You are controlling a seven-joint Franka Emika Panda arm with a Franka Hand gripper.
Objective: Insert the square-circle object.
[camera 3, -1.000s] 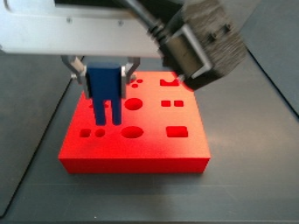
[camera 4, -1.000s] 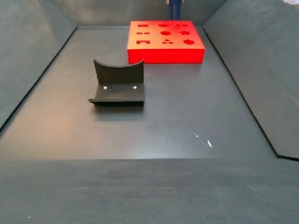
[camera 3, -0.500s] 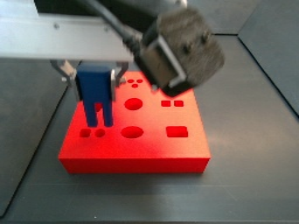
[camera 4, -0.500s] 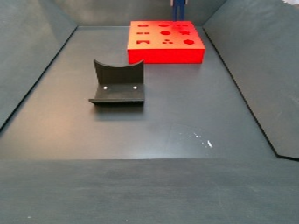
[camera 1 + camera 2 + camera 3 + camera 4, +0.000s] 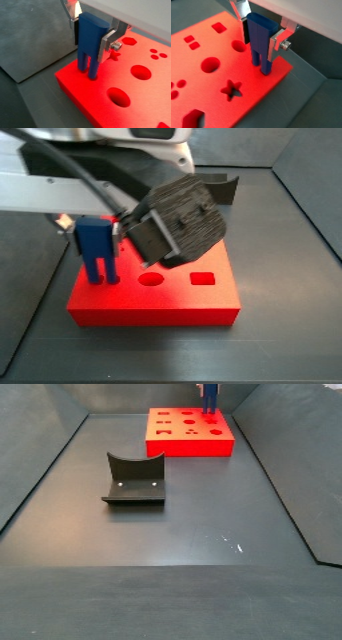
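The gripper [image 5: 93,31] is pinching the blue square-circle object [image 5: 90,42] and holding it upright at a corner of the red block [image 5: 127,107], its two legs just reaching the top, so pushing it fully in is probably left.

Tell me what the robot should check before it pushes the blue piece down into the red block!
1. Fingers clamp the square-circle object: ok.
2. Piece upright, legs pointing down: ok.
3. Leg tips at the red block, near its corner: ok.
4. Legs lined up with their two holes: cannot tell, the legs hide them.
5. Legs already partly in: cannot tell.
6. Dark curved holder well away from the block: ok.
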